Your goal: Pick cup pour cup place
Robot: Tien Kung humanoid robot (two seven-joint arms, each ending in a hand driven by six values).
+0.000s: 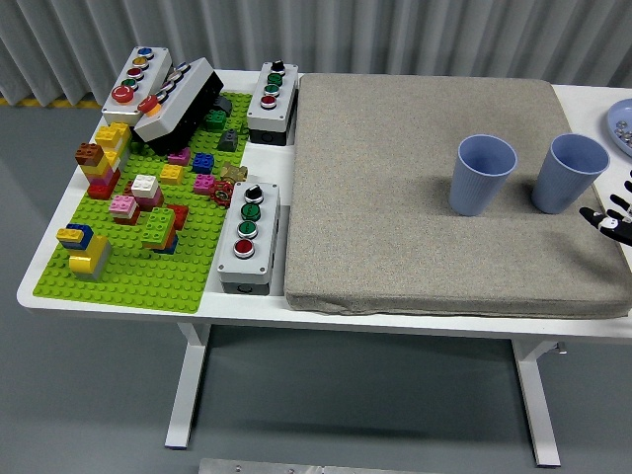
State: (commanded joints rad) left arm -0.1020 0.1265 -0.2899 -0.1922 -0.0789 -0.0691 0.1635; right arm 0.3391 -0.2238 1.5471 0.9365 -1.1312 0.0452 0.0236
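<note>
Two blue cups stand upright on a grey mat [415, 197]: the left cup [484, 175] and the right cup [569, 174]. My right hand [614, 215] shows only its black fingertips at the picture's right edge, just right of and below the right cup, not touching it. The fingers are spread and hold nothing. My left hand is out of view.
A green baseplate [128, 267] with several coloured bricks lies at the left. Grey button boxes stand at the back left [158, 94], at the back middle [273, 104] and beside the mat [247, 237]. A blue plate [620, 123] sits at the right edge.
</note>
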